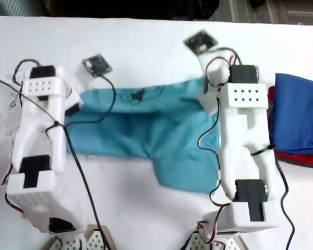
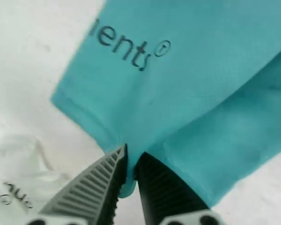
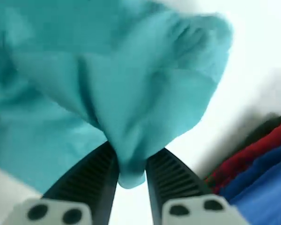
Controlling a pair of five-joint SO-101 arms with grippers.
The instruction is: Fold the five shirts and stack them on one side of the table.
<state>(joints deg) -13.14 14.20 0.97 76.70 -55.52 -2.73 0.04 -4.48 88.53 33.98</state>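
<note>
Left end effector (image 2: 131, 158), right end effector (image 3: 131, 161) pinch rumpled, lettered teal shirt (image 1: 146, 130).

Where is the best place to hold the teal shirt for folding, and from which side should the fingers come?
I would grip the teal shirt at its two outer edges, each arm coming from its own side. It lies flat and spread, so only the edges offer cloth to pinch. The left gripper and right gripper are shut there.
</note>
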